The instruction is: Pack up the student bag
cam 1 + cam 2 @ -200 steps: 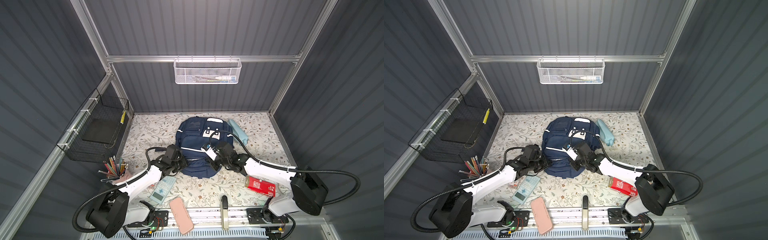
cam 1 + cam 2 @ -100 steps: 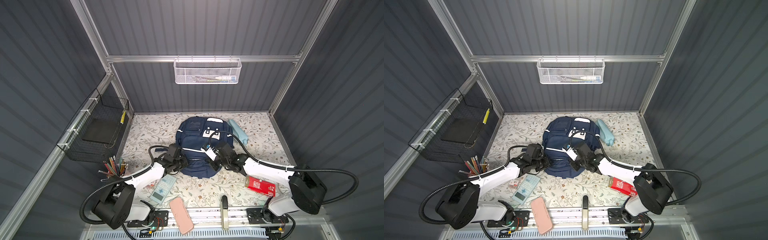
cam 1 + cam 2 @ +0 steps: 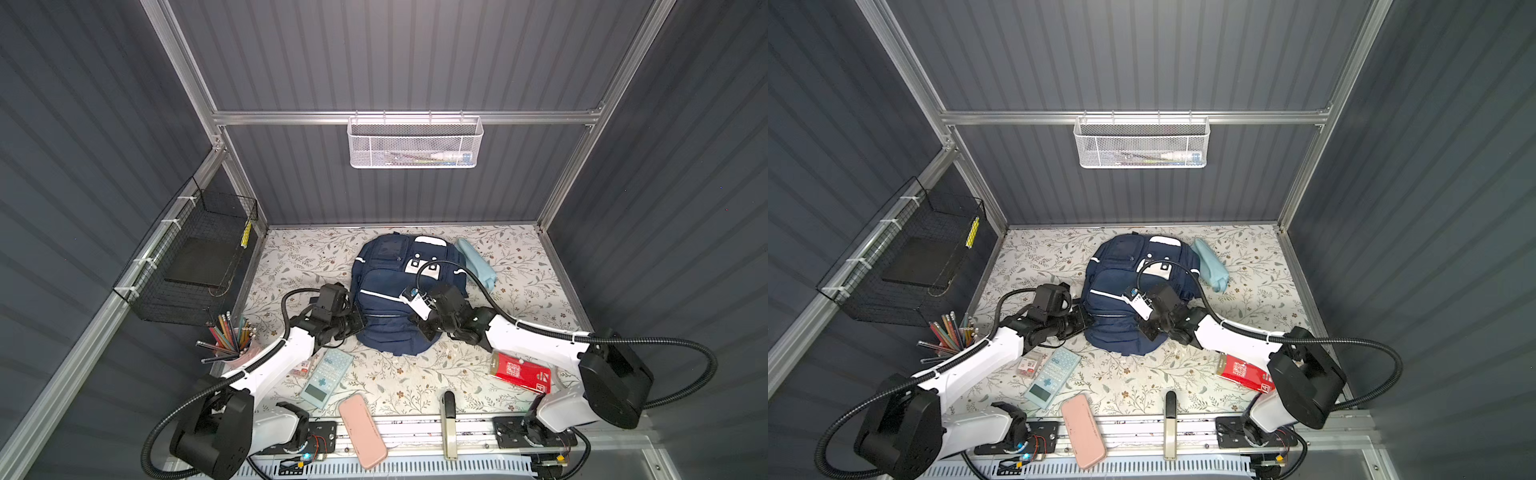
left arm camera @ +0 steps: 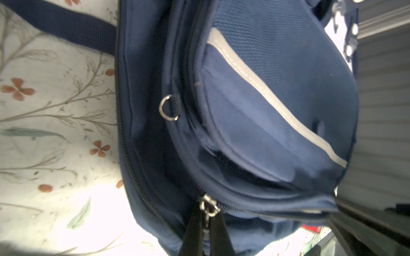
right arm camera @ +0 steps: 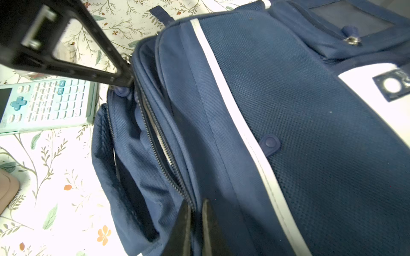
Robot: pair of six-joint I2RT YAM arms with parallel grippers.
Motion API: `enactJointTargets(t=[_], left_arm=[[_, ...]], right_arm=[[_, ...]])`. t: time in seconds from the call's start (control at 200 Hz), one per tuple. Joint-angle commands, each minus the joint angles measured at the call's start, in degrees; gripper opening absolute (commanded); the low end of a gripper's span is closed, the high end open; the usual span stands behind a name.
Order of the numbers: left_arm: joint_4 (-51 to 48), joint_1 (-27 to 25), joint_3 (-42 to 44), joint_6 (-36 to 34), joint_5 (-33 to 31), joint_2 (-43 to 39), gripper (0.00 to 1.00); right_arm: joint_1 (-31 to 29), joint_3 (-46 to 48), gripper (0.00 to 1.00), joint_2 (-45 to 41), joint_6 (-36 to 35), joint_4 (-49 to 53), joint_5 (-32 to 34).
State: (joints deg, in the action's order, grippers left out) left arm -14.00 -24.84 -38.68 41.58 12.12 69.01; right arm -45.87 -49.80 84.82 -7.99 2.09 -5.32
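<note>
The student bag (image 3: 395,286) (image 3: 1121,286), navy with white stripes and patches, lies flat mid-table in both top views. My left gripper (image 3: 360,323) (image 3: 1086,320) is at its left side. In the left wrist view that gripper (image 4: 207,228) is shut on the metal zipper pull (image 4: 209,207) of a side zip on the bag (image 4: 266,88). My right gripper (image 3: 419,330) (image 3: 1144,328) rests on the bag's near right part. In the right wrist view it (image 5: 196,212) is shut on the bag's fabric (image 5: 310,133) beside a partly open zip (image 5: 159,141).
Near the front lie a light blue calculator (image 3: 328,376), a pink case (image 3: 361,430), a red packet (image 3: 521,372) and a black-and-beige tool (image 3: 448,419). A light blue pouch (image 3: 476,264) lies right of the bag. A pencil cup (image 3: 232,338) and black wire basket (image 3: 195,266) are left; a white mesh basket (image 3: 415,143) hangs behind.
My left gripper has moved a little outward at the bag's left side and closed on the zipper pull. The right gripper has stayed shut at almost the same spot.
</note>
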Motion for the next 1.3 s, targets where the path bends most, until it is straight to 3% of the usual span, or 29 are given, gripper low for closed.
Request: enactJointTargets(t=[0.0, 0.125, 0.235, 0.335, 0.395, 0.47, 0.52, 0.605, 0.72, 0.825, 1.141, 1.296], left_arm=[[-6.1, 1.3, -0.9, -2.6, -1.0, -4.1, 0.0], [-3.4, -0.7, 2.7, 1.0, 2.6, -5.4, 0.0], [-5.1, -6.3, 2.9, 2.5, -2.2, -8.1, 0.0], [-4.6, -8.1, 3.1, 4.7, -2.0, -10.4, 0.0], [-3.4, -8.6, 2.7, 5.0, -1.8, -10.4, 0.0], [-2.3, -9.1, 1.4, 4.9, -1.1, -8.6, 0.0], [0.2, -10.4, 1.7, 7.4, -1.2, -7.8, 0.0], [10.7, -14.1, 4.3, 12.8, -1.6, -6.4, 0.0], [8.5, -16.1, -0.4, 10.9, -2.8, -1.7, 0.0], [10.8, -16.4, -1.1, 11.8, -1.4, -0.6, 0.0], [7.0, -16.5, -3.6, 9.6, 1.8, 0.8, 0.0], [7.2, -16.5, -3.8, 10.6, 2.1, -0.1, 0.0]], right_arm=[[0.7, -1.7, 0.1, 1.5, -1.7, 4.9, 6.6], [1.0, -3.5, 0.11, 3.4, -1.0, 4.4, 9.3], [1.5, -5.8, 0.1, 6.2, 2.4, 4.2, 12.4], [1.6, -7.5, 0.13, 8.8, 4.1, 3.9, 15.4], [1.6, -8.1, 0.2, 9.8, 5.0, 3.4, 17.4], [1.5, -7.5, 0.44, 9.5, 5.3, 1.5, 19.2], [1.2, -6.0, 0.52, 8.0, 5.8, -0.5, 19.4], [0.6, -0.6, 0.58, 2.8, 5.4, -6.9, 15.4], [-1.1, 7.2, 0.65, -5.1, 3.8, -14.1, 8.5], [-4.6, 12.2, 0.71, -8.0, 1.0, -17.1, 7.7], [-9.6, 14.6, 0.71, -1.7, -14.3, -25.7, 11.7], [-10.0, 11.6, 0.63, 5.6, -20.3, -30.2, 17.6]])
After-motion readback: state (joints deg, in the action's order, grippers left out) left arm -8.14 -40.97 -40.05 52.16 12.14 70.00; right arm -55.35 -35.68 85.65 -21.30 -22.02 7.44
